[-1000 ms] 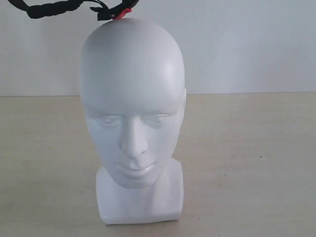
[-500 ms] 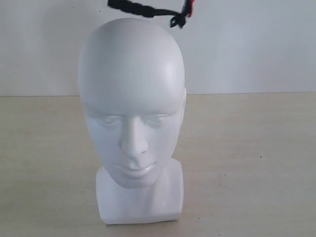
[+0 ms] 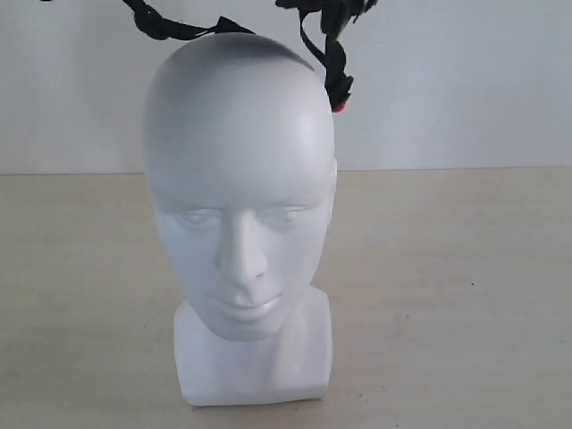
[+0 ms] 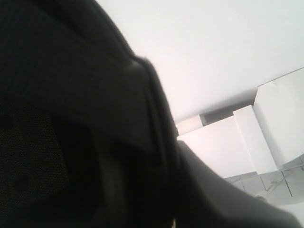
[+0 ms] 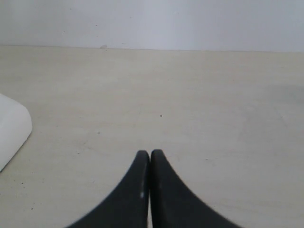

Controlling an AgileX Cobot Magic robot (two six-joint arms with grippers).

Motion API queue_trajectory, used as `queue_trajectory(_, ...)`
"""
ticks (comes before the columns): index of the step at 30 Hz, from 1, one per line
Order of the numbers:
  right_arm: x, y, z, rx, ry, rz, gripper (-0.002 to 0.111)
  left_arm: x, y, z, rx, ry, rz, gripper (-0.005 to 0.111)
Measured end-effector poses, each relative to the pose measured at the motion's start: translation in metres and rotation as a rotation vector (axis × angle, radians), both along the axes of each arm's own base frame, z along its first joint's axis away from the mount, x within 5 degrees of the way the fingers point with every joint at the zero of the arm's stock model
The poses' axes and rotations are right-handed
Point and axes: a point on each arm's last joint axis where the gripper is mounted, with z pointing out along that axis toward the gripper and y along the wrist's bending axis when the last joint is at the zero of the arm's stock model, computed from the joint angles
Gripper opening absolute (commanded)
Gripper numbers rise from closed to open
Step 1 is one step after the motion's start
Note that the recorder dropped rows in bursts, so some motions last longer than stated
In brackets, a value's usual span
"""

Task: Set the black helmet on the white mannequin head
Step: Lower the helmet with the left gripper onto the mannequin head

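The white mannequin head stands upright on the table, facing the exterior camera. Only the black helmet's strap shows, at the top edge of that view. One end lies across the crown and the other hangs by the head's right side with the red buckle. The shell is out of frame above. In the left wrist view the helmet's dark padded lining fills most of the picture, and my left gripper's fingers cannot be made out against it. My right gripper is shut on nothing, held back out of the exterior view, with the head's base at the left edge of its own view.
The beige table spreads around the head, with a plain white wall behind it. White boxes show past the helmet in the left wrist view.
The strap swung from the upper left across the top of the head. It now drapes lower, with the red buckle hanging by the head's right side.
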Motion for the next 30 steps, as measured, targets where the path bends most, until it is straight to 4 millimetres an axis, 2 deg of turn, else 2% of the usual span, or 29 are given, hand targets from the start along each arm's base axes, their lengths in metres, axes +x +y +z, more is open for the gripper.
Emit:
queue_trajectory(8, 0.0, 0.0, 0.0, 0.0, 0.0, 0.0, 0.0, -0.037, 0.024, -0.014, 0.004, 0.005, 0.001, 0.004)
queue_trajectory(12, 0.0, 0.0, 0.0, 0.0, 0.0, 0.0, 0.0, -0.05, 0.034, -0.031, -0.014, 0.016, 0.008, 0.004)
queue_trajectory(20, 0.0, 0.0, 0.0, 0.0, 0.0, 0.0, 0.0, -0.055, 0.039, -0.054, -0.003, 0.063, 0.012, 0.004)
queue_trajectory(30, 0.0, 0.0, 0.0, 0.0, 0.0, 0.0, 0.0, -0.048, 0.037, -0.061, -0.005, 0.096, 0.037, 0.004)
